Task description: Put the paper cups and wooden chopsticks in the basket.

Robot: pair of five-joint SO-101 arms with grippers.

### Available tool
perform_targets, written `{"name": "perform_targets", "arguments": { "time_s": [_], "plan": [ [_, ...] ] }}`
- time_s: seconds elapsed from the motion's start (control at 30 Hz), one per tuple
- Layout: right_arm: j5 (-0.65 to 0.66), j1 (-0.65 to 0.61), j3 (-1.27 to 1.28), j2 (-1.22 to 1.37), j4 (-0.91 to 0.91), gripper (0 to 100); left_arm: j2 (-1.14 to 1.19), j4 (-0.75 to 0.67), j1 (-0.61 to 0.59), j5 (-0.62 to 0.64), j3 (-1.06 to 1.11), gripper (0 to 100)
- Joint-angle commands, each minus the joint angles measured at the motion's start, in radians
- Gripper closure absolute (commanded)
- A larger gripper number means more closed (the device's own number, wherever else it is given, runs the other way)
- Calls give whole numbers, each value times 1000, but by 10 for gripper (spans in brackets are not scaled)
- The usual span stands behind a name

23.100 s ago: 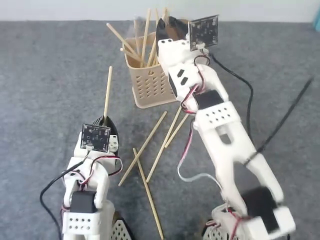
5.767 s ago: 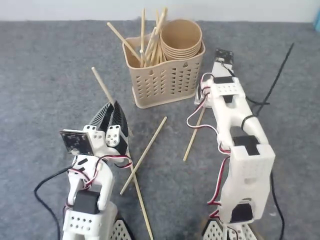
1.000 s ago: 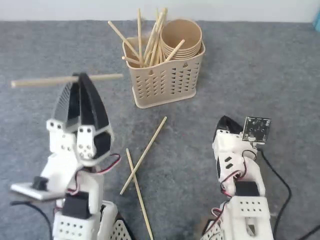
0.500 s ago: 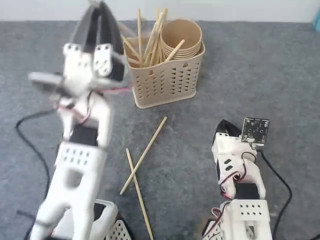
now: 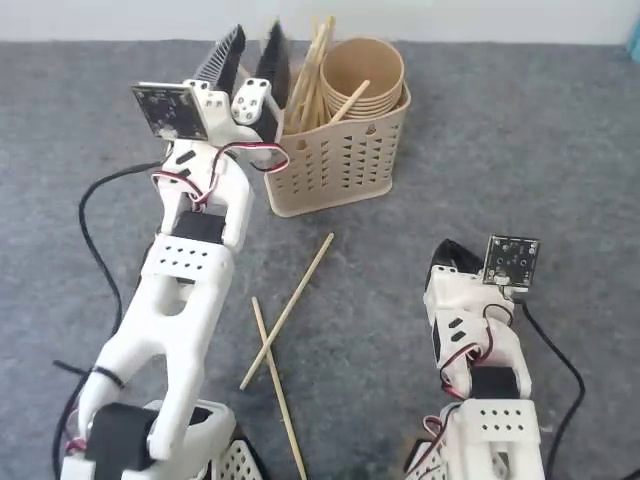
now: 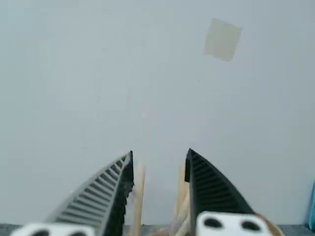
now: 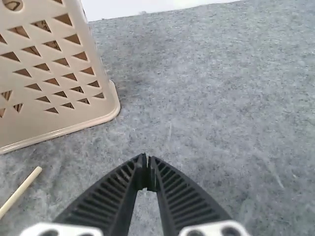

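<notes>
A beige slotted basket (image 5: 330, 165) stands at the back of the grey mat, holding a stack of paper cups (image 5: 362, 62) and a bundle of wooden chopsticks (image 5: 306, 72). My left gripper (image 5: 248, 50) hangs open over the basket's left end, nothing between its fingers; the left wrist view has chopstick tops (image 6: 140, 196) just below the left gripper (image 6: 160, 160). Two chopsticks lie crossed on the mat, one slanted (image 5: 292, 302), one nearer the front (image 5: 276, 392). My right gripper (image 5: 445, 252) is shut and empty, low over the mat right of them, pointing toward the basket (image 7: 49, 73).
The left arm stretches from the front left base up to the basket. The right arm is folded at the front right. A chopstick end (image 7: 19, 192) lies near the right gripper (image 7: 146, 167). Bare mat spreads right of the basket.
The left arm carried a chopstick from the left side up to the basket and let it go; its gripper is now open. The right arm has moved back from the basket and down to the front right.
</notes>
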Motion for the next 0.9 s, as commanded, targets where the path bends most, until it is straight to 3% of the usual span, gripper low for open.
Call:
{"name": "perform_targets", "arguments": {
  "time_s": [0.0, 0.13, 0.4, 0.5, 0.87],
  "plan": [
    [2, 10, 17, -22, 10, 991, -112, 103, 0, -2, -41, 816],
    [2, 10, 17, -22, 10, 991, -290, 315, -11, 0, -39, 816],
    [2, 12, 17, -21, 10, 991, -681, 1060, -112, 2, -21, 816],
    [2, 12, 17, -19, 10, 991, -761, 1255, -144, 2, 62, 816],
    [2, 12, 17, -18, 10, 991, -807, 1310, -158, -55, 460, 816]
  ]
}}
